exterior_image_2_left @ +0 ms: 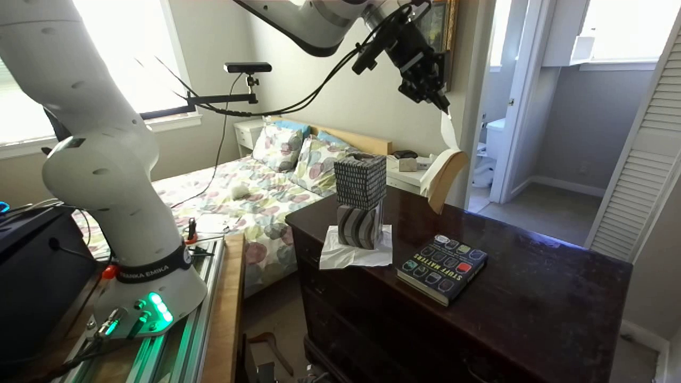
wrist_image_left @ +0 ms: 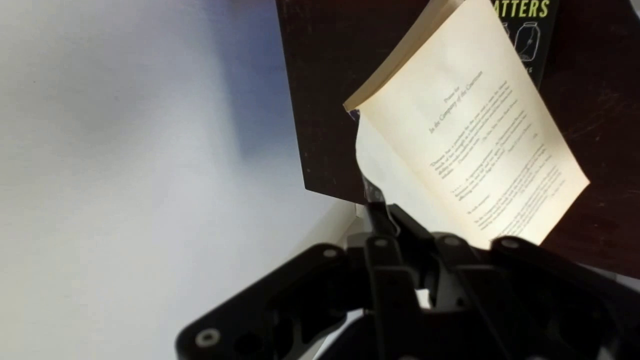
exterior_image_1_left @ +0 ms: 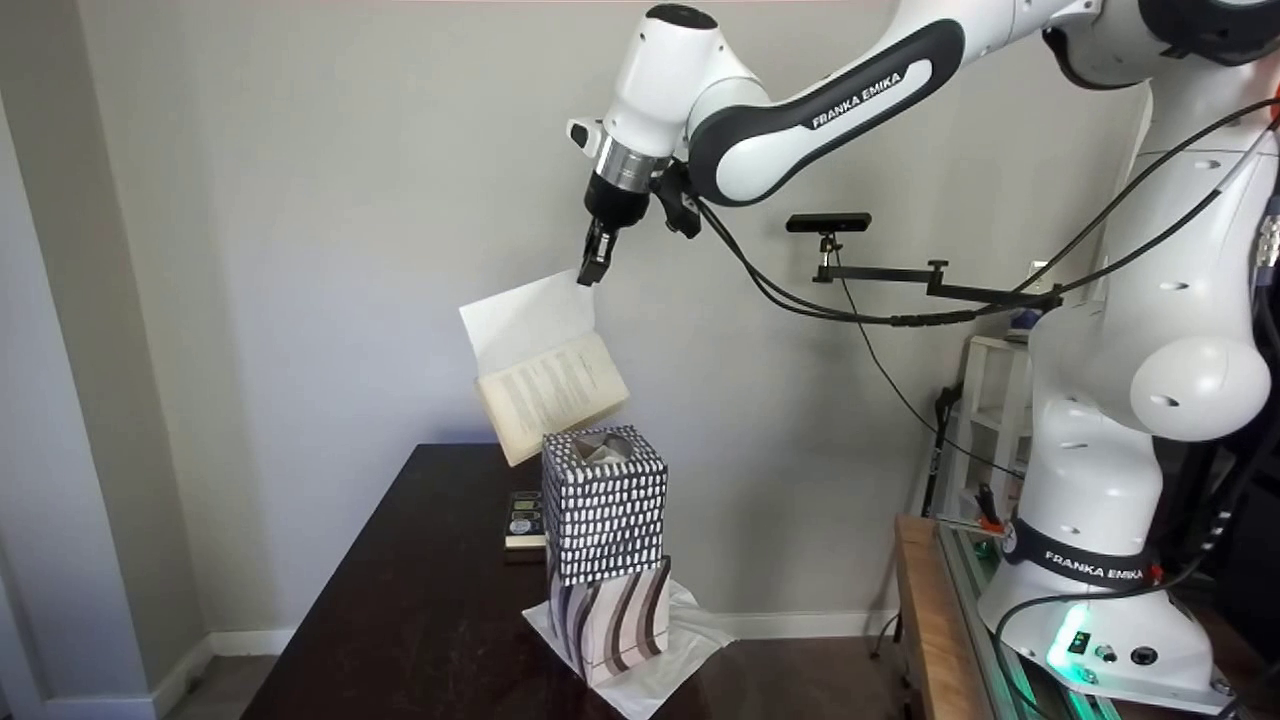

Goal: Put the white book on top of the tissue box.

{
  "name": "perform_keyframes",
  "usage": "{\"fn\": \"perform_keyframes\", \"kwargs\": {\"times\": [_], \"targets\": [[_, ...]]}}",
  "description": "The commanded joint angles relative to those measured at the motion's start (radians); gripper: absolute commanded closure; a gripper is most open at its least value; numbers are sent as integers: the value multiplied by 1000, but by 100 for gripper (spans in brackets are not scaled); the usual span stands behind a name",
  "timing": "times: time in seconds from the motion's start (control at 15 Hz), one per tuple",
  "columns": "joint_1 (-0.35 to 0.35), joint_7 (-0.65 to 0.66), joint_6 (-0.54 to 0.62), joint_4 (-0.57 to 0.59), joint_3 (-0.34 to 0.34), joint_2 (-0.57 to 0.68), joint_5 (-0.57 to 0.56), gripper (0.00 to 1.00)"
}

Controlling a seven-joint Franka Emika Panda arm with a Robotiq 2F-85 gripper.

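Cream pages drooping, the white book [exterior_image_1_left: 545, 367] is suspended in the air, splayed wide, left of centre in an exterior view. Next along, the pincer [exterior_image_1_left: 590, 272] is closed tight, with only the book's cover gripped. Farther right, the tissue box [exterior_image_1_left: 607, 545] is stood on another box on a white sheet [exterior_image_1_left: 690, 640], not yet topped. The carrying step is judged to be in hand; next, the book should be raised clear of the box, brought over it and lowered gently.
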Motion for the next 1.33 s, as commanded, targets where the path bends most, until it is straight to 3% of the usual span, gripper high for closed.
{"fn": "perform_keyframes", "kwargs": {"times": [0.0,0.73,1.27], "targets": [[-21,14,-53,39,36,-39,-13,99],[-4,-3,-140,154,113,-88,-11,99],[36,-109,-174,179,140,-99,95,99]]}}
